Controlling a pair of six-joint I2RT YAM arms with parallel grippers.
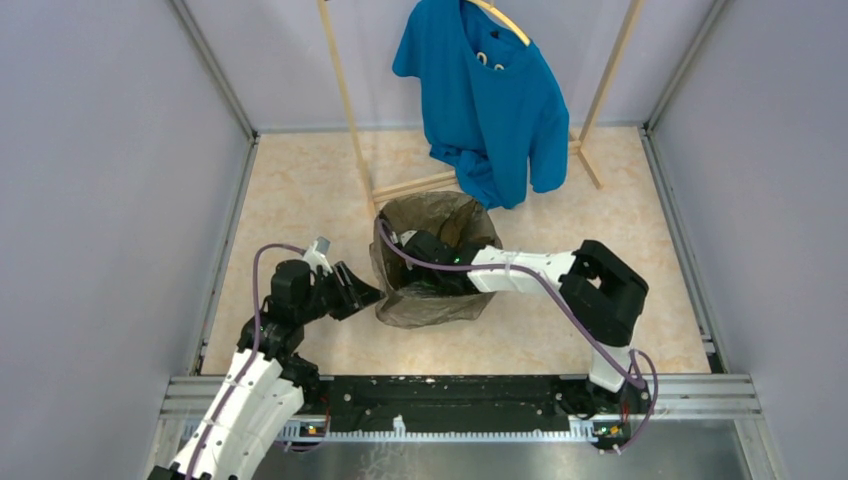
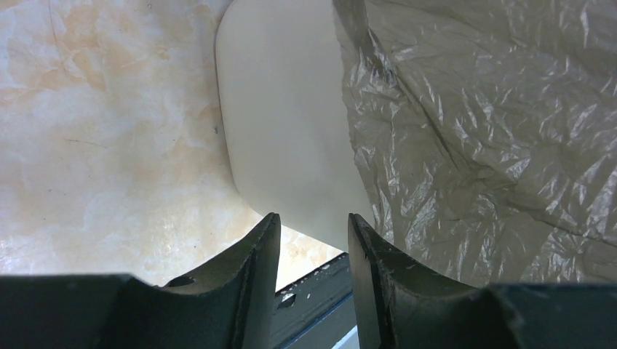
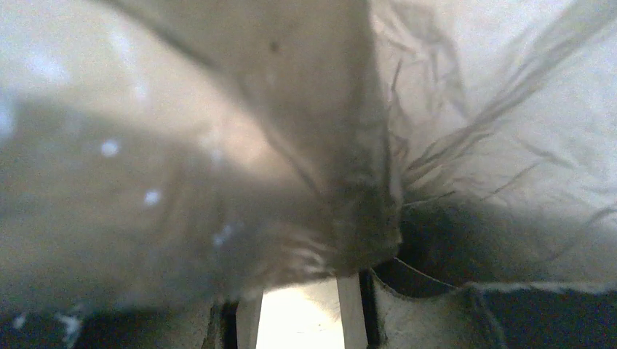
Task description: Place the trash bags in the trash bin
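Trash bin (image 1: 392, 262): stands upright on the surface (image 1: 290, 190), mouth up, long axis vertical. It lies between the two arms.

Trash bag (image 1: 440, 215): opened out inside the bin's mouth and draped over the rim. A crinkled skirt hangs down the outer wall on the side facing the arm bases. It is partly in the bin and, by my judgement, not yet fully seated.

Left fingers (image 2: 265, 269): spread apart, nothing between them. They sit low, just beside the bin's outer wall. Directly ahead of them is bare cream wall (image 2: 284, 131); the hanging bag film (image 2: 480, 145) lies ahead and to their right, close but not touched.

Right fingers (image 1: 412, 243): reached in over the rim, inside the bag's mouth. The right wrist view is blurred, with film (image 3: 364, 182) pressed close against the lens. Whether these fingers pinch the plastic or stand apart cannot be told.

Assessment: the coming move turns on the loose skirt outside the wall. The left arm is the nearer to it; a short shift to the fingers' right would put the film between them. Risk: thin film may slip or snag.
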